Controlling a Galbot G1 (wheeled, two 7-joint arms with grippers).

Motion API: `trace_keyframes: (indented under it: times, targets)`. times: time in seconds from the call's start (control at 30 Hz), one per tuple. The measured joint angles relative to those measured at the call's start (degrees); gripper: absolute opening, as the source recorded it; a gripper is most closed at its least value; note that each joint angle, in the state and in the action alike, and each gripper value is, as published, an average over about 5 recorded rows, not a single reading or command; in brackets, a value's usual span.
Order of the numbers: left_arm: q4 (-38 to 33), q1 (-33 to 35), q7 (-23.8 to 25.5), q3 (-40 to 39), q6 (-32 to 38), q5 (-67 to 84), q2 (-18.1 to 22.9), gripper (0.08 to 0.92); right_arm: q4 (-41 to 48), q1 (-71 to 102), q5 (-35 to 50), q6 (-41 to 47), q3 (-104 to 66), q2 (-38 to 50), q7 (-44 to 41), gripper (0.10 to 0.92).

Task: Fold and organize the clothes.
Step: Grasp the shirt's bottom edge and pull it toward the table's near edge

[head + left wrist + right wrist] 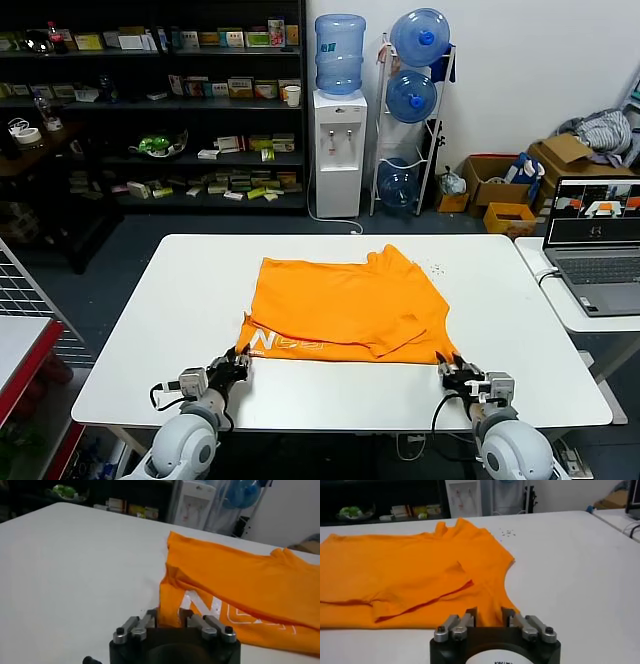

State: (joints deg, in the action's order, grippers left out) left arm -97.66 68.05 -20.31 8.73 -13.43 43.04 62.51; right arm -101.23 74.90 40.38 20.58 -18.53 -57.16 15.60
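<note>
On the white table [150, 330] your orange T-shirt [345, 305] lies partly folded, with the left gripper [238, 361] and right gripper [452, 369] each parted around a near-edge corner, so pinch both corners before carrying the next fold away.

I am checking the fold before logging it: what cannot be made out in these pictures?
- White lettering on the bright orange cotton T-shirt: partly covered by a folded layer in the head and left wrist views.
- Left gripper fingertips: hidden behind the shirt's near corner in the left wrist view.
- Right gripper fingertips: hidden by the hem in the right wrist view.
</note>
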Motion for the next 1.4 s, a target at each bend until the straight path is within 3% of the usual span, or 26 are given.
trace_keyframes:
  times: [0.17, 0.3, 0.7, 1.2, 1.4]
  targets:
    - [-0.3, 0.0, -0.1, 0.0, 0.2, -0.1, 0.0, 0.133, -0.3, 0.4, 0.5, -0.4, -0.4, 0.3, 0.4, 0.130]
    - [-1.0, 0.4, -0.4, 0.1, 0.3, 0.0, -0.2, 0.098, -1.4, 1.0, 1.2, -0.7, -0.9, 0.8, 1.0, 0.124]
    - [-7.3, 4.1, -2.8, 2.0, -0.5, 2.2, -3.2, 0.098, -8.9, 7.1, 4.1, 0.7, -3.6, 3.5, 5.2, 0.124]
    - [-17.9, 17.2, -5.3, 7.3, -1.3, 2.6, -5.1, 0.098, -17.0, 18.6, 3.6, 3.9, -6.3, 4.3, 9.7, 0.130]
    - [-20.5, 20.9, -6.1, 9.0, -2.1, 2.6, -5.3, 0.206, -19.0, 20.0, 3.4, 4.7, -7.1, 4.8, 11.1, 0.267]
